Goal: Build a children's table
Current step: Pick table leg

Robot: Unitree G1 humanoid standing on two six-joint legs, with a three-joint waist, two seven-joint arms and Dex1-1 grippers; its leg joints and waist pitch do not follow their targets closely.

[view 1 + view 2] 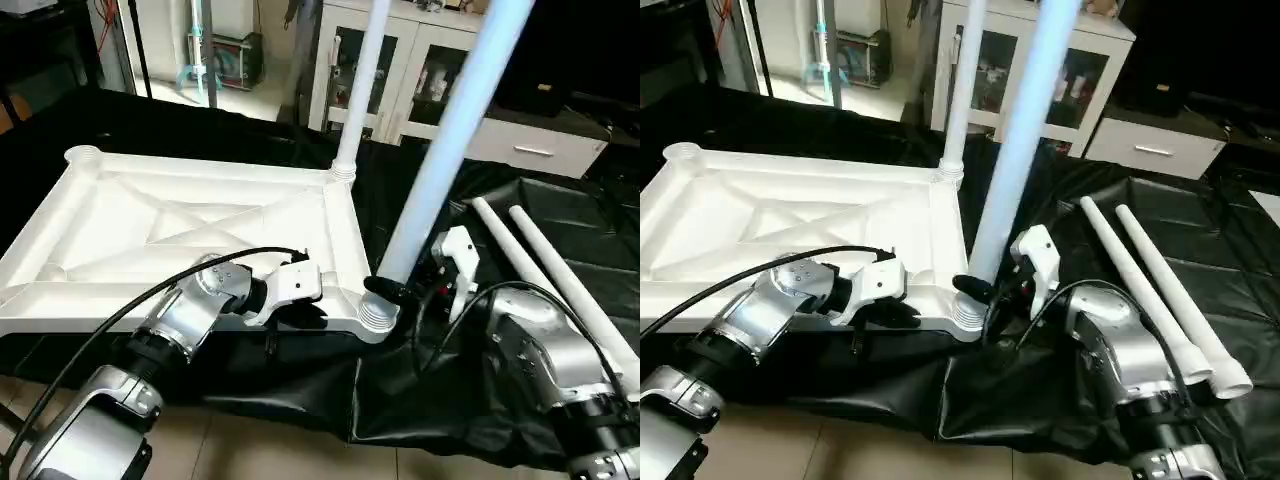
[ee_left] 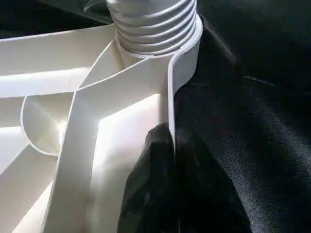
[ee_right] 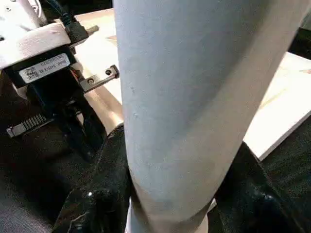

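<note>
My right claw is clamped round a long tapered white tube leg, just above the corner socket; left claw pinches the white ribbed tabletop's near rim.

Black cloth spread wide, creased, hanging over tiled floor. Behind, white cabinet with glass doors; beside it, low white drawer unit. Farther back, pale floor and teal item.

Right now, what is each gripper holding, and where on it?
Left gripper pinches the tabletop's near rim; right gripper clasps the leaning leg just above its socket.
</note>
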